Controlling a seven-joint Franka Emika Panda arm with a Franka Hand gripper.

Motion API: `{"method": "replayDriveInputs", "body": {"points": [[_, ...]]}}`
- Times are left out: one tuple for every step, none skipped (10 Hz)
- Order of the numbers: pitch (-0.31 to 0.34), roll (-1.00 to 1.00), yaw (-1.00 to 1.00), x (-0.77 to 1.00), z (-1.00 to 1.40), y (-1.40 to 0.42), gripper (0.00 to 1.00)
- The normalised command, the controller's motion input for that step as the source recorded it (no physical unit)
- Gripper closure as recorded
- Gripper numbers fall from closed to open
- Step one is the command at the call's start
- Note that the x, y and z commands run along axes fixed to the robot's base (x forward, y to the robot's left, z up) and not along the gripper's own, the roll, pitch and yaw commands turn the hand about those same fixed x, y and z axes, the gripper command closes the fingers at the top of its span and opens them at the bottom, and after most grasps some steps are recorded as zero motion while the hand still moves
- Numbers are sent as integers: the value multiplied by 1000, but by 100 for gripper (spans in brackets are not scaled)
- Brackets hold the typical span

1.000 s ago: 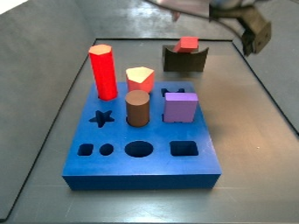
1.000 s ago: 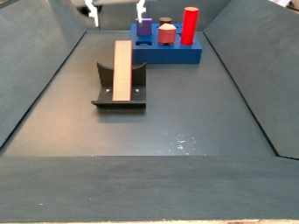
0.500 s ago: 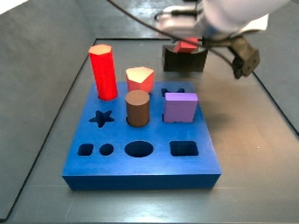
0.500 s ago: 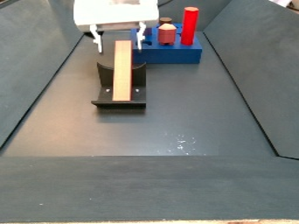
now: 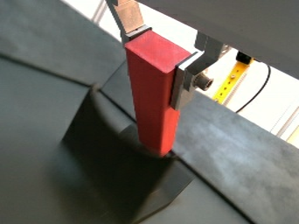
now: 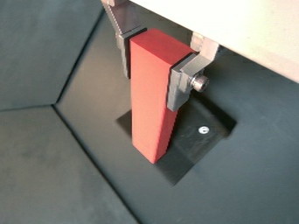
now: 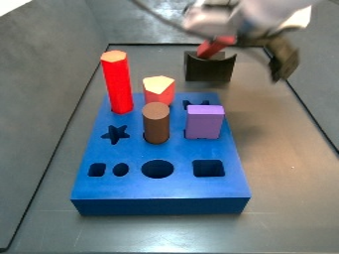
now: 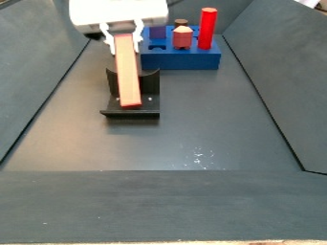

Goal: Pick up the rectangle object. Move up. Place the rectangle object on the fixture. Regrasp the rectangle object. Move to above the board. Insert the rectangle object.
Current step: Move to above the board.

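Jaws: gripper [image 6: 159,63] clamped on the upper end of the block [image 6: 155,101]; 1 silver finger [image 6: 184,77] lies flat on its side face and the opposite finger shows behind it in both wrist views.
Block: salmon-red, long, square-ended. It reaches below the jaws, tilted off vertical in a side view [image 8: 125,69].
Change: 0.5 s ago the block lay propped at a slant in the fixture with the gripper just arriving over its far end. Now it is at a steep angle, upper end inside the jaws.
Fixture: dark bracket [image 5: 111,162] directly under the jaws. The block's lower end looks to sit at or just above it; contact cannot be told from these views.
Board: blue slab [image 7: 225,190] beyond the fixture, well apart from the jaws. It carries a red post [image 7: 117,82], a brown cylinder [image 7: 155,123] and a purple block [image 7: 203,121].
Open holes: star [image 7: 115,134] and rounded square [image 7: 208,168] among those vacant; which takes the block is not confirmed.
Stage, judged: regrasp done or finishing; lift off the fixture has not started yet.
Meaning for task: end grip suits upright insertion. Transfer to above the board is next.
Risk, judged: the tilt must be squared before descent, or the lower end may catch on a hole rim.
Bench: dark floor [image 8: 192,134] around the fixture, with nothing near the jaws' path.
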Motion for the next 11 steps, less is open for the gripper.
{"method": "replayDriveInputs", "body": {"points": [[208,-33,402,407,1000,190,100],[122,-3,387,402,1000,183,100],[39,11,336,400,1000,168,100],[-1,22,284,395,1000,150,100],[-18,26,247,390,1000,138,100],[-29,28,155,316,860,89,100],[-30,29,121,259,724,58,100],[-21,39,56,130,405,11,100],[-24,38,38,98,288,2,100],[-176,-1000,-239,-834,360,-1000,100],[-187,-1000,-245,-856,367,-1000,100]]}}
